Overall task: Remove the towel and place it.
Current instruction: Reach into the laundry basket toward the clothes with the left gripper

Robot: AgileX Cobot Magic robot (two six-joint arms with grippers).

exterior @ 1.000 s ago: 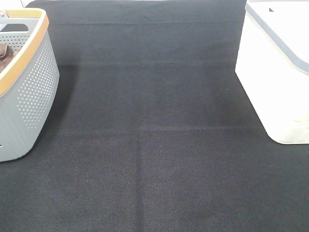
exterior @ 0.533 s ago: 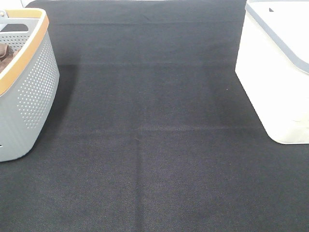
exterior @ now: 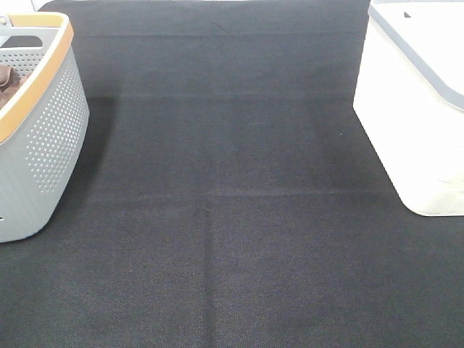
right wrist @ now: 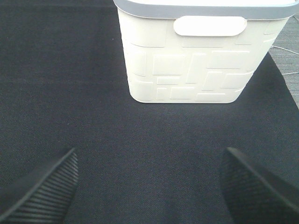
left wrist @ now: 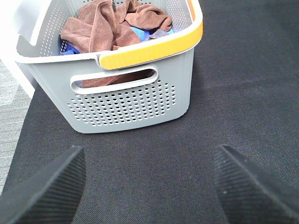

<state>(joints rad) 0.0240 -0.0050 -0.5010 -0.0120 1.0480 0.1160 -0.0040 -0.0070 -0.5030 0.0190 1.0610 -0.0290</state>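
Exterior high view gives me a flat black woven mat (exterior: 232, 217), with a rounded grey perforated basket (exterior: 51, 145) at its left edge and a cream embossed bin (exterior: 413, 130) at its right, well apart. The fuzzy rust-brown towel (left wrist: 93, 30) lies bunched inside the basket, so I cannot tell its long axis. My left gripper (left wrist: 149, 154) and right gripper (right wrist: 150, 156) hang with ribbed jaws spread wide.

Ahead of the left tool (left wrist: 149, 186) stands a grey basket (left wrist: 131, 100), dotted with holes and banded yellow-orange; it holds a rust-brown towel (left wrist: 93, 30) and blue cloth (left wrist: 140, 33). Ahead of the right tool (right wrist: 149, 186) is a cream, grey-rimmed bin (right wrist: 187, 70) with embossed rectangles. The surface (exterior: 232, 217) is black weave.
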